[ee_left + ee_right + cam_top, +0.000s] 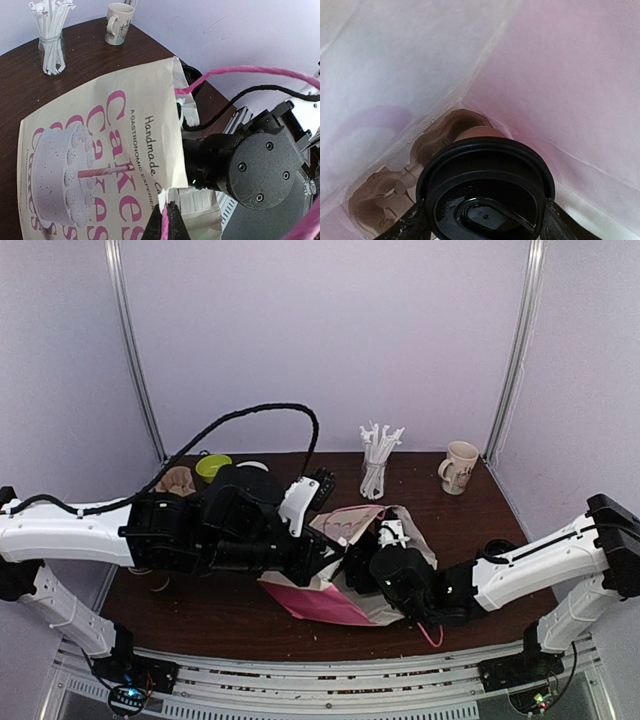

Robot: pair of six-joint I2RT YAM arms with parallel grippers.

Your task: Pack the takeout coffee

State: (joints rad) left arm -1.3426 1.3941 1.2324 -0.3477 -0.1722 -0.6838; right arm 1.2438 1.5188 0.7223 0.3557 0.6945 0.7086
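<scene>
The takeout coffee (485, 192), a brown paper cup under a round black lid, sits deep inside the paper bag (545, 75). My right gripper (482, 222) is shut on it, one finger pressed against each side of the lid. In the top view the right wrist (405, 580) reaches into the mouth of the bag (345, 590), which lies on the table and hides the cup. The left gripper (167, 217) is shut on the bag's paper rim at the mouth of the printed bag (100, 150). Beside it, the right wrist (260, 170) enters the opening.
A glass of white paper-wrapped straws (375, 465) and a cream mug (460, 468) stand at the table's back right. A green cup (212, 466) and brown cups (178, 480) sit at the back left behind the left arm. A dark object (497, 546) lies near the right edge.
</scene>
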